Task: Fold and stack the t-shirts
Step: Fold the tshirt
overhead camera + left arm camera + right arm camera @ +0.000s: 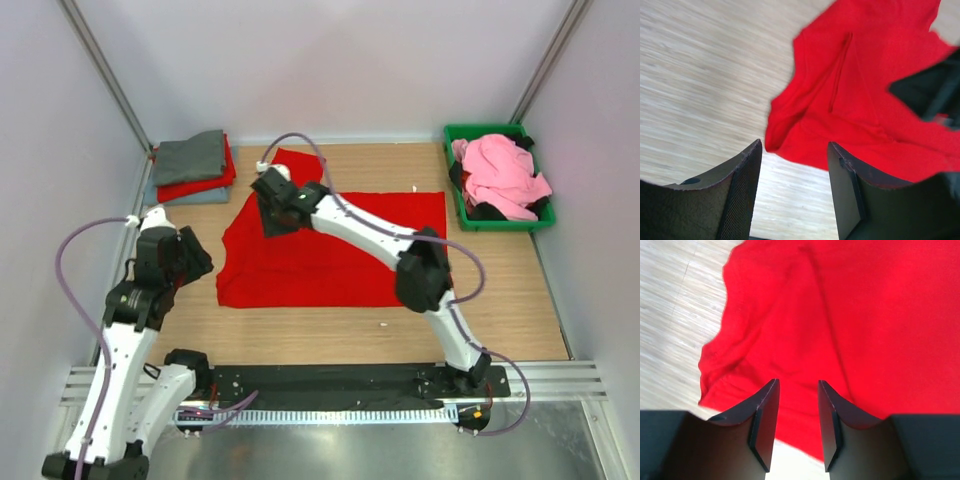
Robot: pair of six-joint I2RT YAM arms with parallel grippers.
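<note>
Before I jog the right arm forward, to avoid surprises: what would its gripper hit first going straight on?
Most likely the large red t-shirt: the right gripper, jaws apart, points straight at the cloth near its edge. How far off it is remains unclear.

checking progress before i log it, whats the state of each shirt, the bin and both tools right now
large red t-shirt, laid flat, partly folded, left edge rumpled
folded stack, three folded shirts, grey on top
pink t-shirt, crumpled, unfolded, in the bin
green bin, upright, holding crumpled shirts
left tool, open, empty, at the large red shirt's edge
right tool, open, empty, over the large red shirt
</note>
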